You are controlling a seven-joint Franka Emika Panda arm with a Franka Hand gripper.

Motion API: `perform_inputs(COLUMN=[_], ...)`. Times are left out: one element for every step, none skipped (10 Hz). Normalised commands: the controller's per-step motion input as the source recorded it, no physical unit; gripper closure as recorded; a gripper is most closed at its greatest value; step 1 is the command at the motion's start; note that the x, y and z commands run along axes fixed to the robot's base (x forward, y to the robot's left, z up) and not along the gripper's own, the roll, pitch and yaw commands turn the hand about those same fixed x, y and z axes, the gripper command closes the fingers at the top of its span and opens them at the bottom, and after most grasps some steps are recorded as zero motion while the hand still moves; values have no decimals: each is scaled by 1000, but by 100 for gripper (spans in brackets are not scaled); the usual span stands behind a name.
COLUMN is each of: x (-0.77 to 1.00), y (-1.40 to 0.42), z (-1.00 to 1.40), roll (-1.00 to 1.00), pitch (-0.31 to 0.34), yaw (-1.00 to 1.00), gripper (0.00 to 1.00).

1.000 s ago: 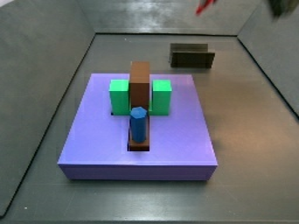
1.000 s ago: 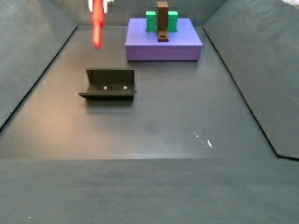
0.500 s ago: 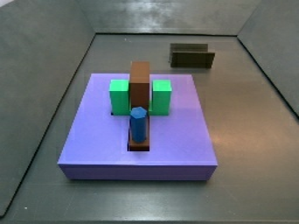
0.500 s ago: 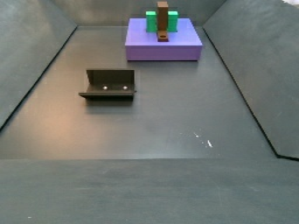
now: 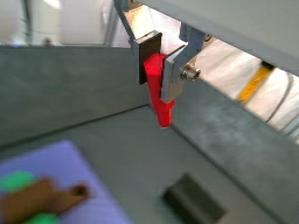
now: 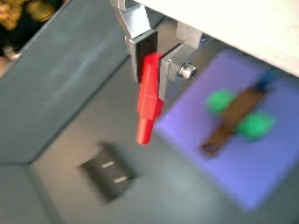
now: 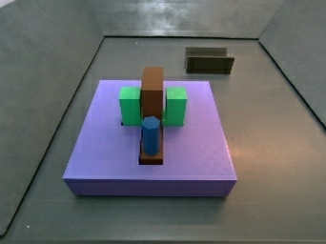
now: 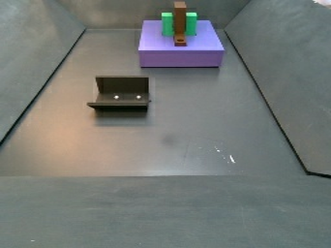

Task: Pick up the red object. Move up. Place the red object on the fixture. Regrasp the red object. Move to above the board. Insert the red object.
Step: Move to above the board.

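Observation:
In both wrist views my gripper (image 5: 163, 63) (image 6: 153, 61) is shut on the red object (image 5: 159, 92) (image 6: 146, 101), a slim peg hanging down from between the silver fingers. It is high above the floor, out of frame in both side views. The dark fixture (image 6: 110, 171) (image 5: 194, 199) (image 7: 209, 61) (image 8: 122, 94) stands far below. The lavender board (image 7: 152, 143) (image 8: 181, 46) (image 6: 222, 149) (image 5: 52, 175) carries green blocks (image 7: 171, 105), a brown bar (image 7: 152, 95) and a blue cylinder (image 7: 151, 133).
Grey sloped walls (image 8: 39, 87) enclose the dark floor (image 8: 181, 136). The fixture and the board sit well apart on it.
One second ago the red object and gripper showed at the upper edge of both side views. They have since risen out of frame; board and fixture have not moved.

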Motion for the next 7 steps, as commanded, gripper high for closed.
perform_inputs(x=[-469, -222, -174, -125, -105, -58, -39], y=[-513, -229, -157, -70, -40, -5, 1], z=[98, 50, 39, 11, 6, 3, -2], roll=[-1000, -1000, -1000, -791, -648, -348, -254], pitch=[157, 158, 154, 92, 63, 20, 1], yaw=[-197, -166, -158, -104, -83, -23, -16], gripper=[100, 100, 100, 100, 100, 100, 100])
